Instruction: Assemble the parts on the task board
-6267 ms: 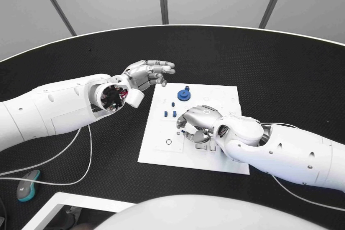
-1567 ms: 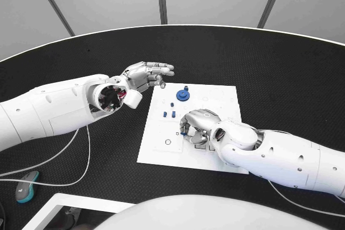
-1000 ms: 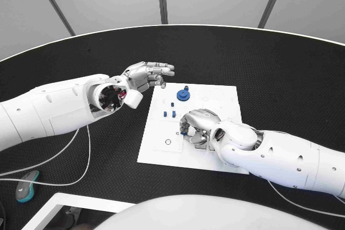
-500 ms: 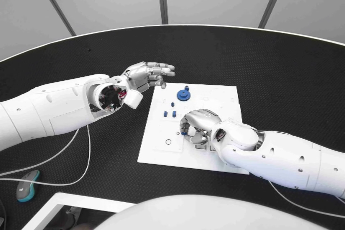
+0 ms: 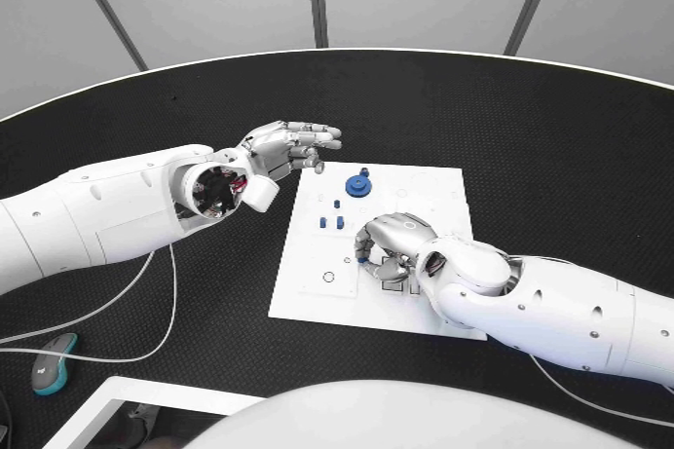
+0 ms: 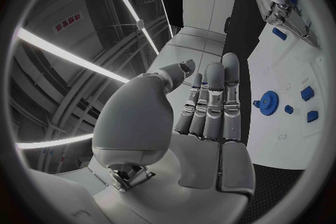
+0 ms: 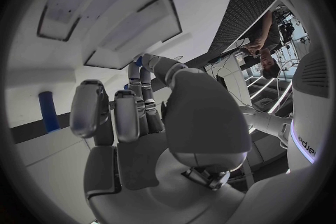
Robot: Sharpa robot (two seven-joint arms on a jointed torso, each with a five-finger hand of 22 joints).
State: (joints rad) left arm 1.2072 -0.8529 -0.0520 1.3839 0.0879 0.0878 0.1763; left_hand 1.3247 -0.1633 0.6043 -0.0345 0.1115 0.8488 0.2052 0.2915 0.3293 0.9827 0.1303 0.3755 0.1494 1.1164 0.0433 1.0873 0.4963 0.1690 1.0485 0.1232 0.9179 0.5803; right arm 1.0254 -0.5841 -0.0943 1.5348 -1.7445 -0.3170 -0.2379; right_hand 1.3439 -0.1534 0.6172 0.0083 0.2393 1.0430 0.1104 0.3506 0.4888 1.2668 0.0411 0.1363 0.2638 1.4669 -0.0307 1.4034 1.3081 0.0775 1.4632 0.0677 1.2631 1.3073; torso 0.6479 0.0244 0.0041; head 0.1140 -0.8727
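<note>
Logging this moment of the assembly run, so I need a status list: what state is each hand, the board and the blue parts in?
left hand: open, holds nothing, raised beside the task board's far left corner.
right hand: fingers curled down over the board's middle; whether it pinches a part cannot be told.
task board: flat on the table.
round blue part: on the board, untouched.
small blue parts: on the board, apart from both hands, except one at the right fingertips.
</note>
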